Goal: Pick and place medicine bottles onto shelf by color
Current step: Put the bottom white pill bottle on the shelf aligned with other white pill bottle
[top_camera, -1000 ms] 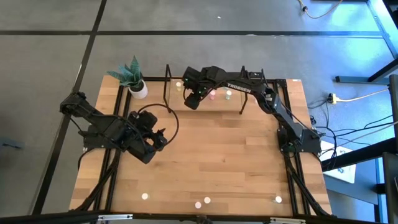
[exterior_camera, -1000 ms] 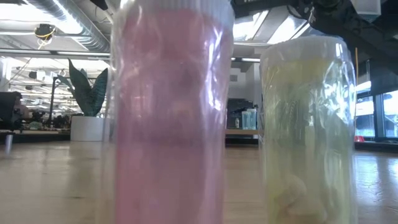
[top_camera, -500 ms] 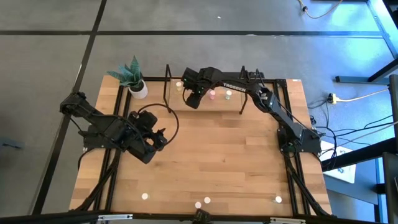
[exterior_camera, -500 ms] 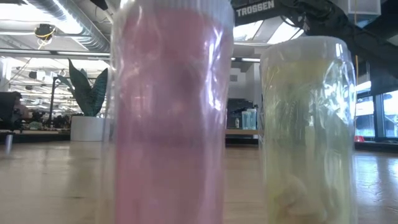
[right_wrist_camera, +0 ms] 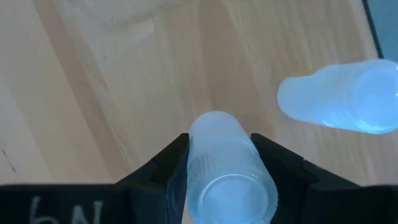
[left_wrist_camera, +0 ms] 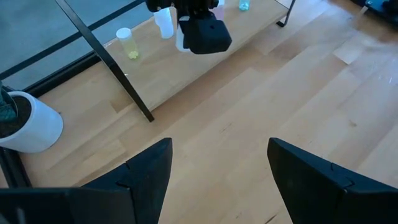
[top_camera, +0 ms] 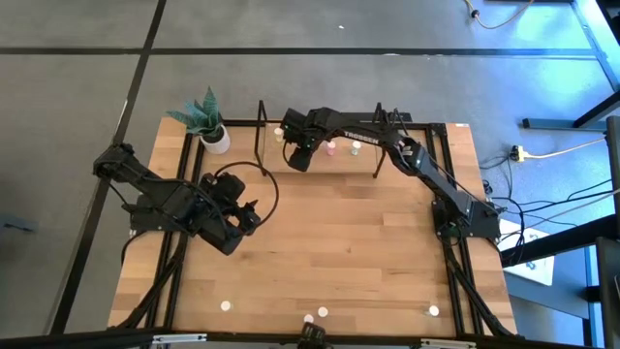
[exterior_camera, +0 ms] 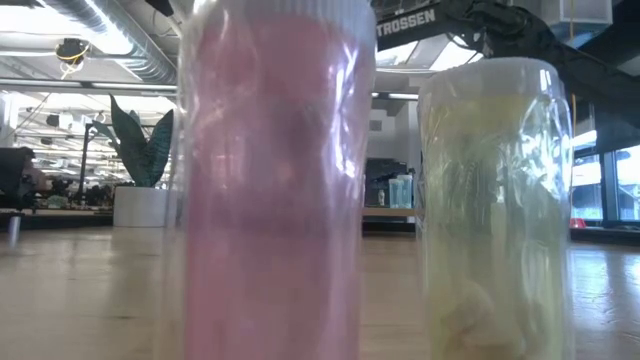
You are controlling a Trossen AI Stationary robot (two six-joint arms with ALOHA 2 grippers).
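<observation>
High view: right pincer (top_camera: 298, 155) sat over the shelf (top_camera: 368, 157) at the desk's (top_camera: 349, 242) far edge, near its left end; pink bottle (top_camera: 330, 147) and greenish bottle (top_camera: 356, 147) stood on the board. Left pincer (top_camera: 248, 218) waited over the desk's left side, plant pot (top_camera: 216, 142) at the far left corner. Four bottles stood near the front edge.

Low view: pink bottle (exterior_camera: 275, 190) and yellowish bottle (exterior_camera: 495, 210) close up on the desk.

Left wrist view: fingers (left_wrist_camera: 146, 174) spread, nothing between.

Right wrist view: fingers (right_wrist_camera: 163, 168) clamped a white bottle (right_wrist_camera: 227, 168), another white bottle (right_wrist_camera: 339, 96) just beside on the board.
</observation>
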